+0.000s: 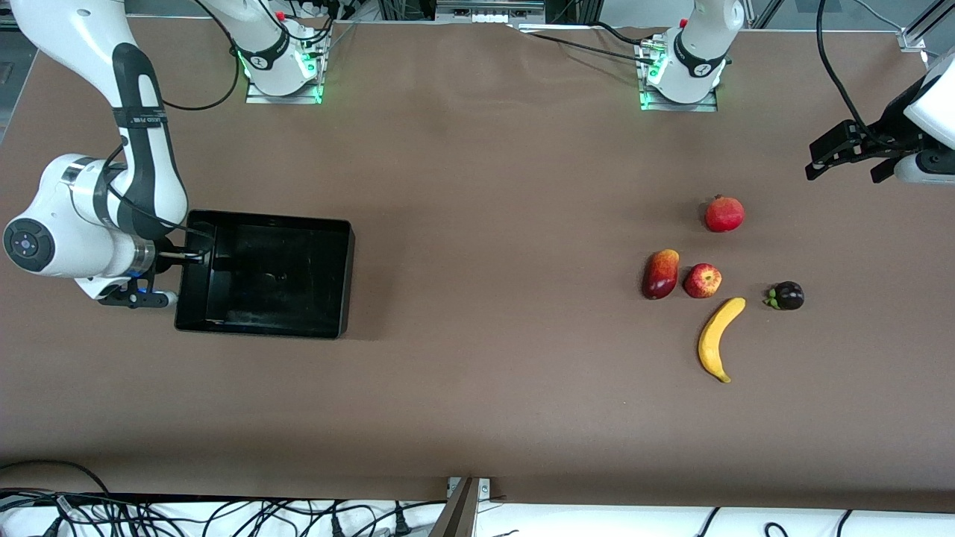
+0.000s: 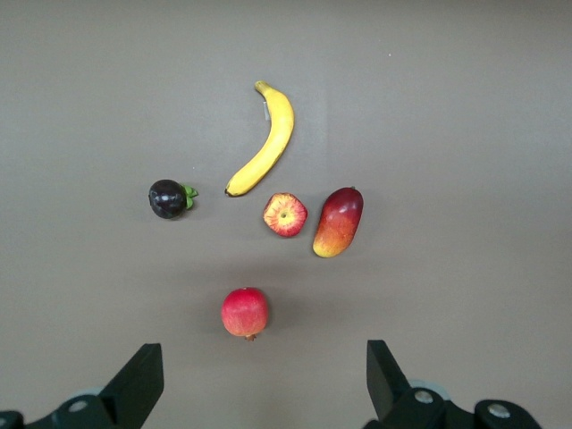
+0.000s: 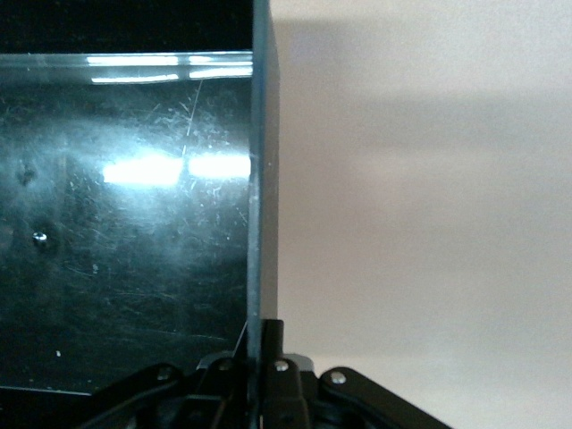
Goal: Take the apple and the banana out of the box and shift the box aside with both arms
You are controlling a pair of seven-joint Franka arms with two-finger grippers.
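The black glossy box (image 1: 345,277) sits on the table at the right arm's end, with nothing in it. My right gripper (image 1: 195,256) is shut on the box's end wall, the thin wall (image 3: 264,161) pinched between the fingers of the gripper (image 3: 264,344). The speckled apple (image 1: 702,280) and the yellow banana (image 1: 719,339) lie toward the left arm's end, the banana nearer the front camera. My left gripper (image 1: 850,165) is open and empty in the air past the fruits. Its wrist view shows the apple (image 2: 285,214), the banana (image 2: 266,141) and the open gripper (image 2: 259,384).
A red-yellow mango (image 1: 661,274) lies beside the apple. A red pomegranate (image 1: 724,213) lies farther from the front camera, and a dark mangosteen (image 1: 786,296) lies toward the left arm's end. Brown table between box and fruits is bare. Arm bases stand along the top edge.
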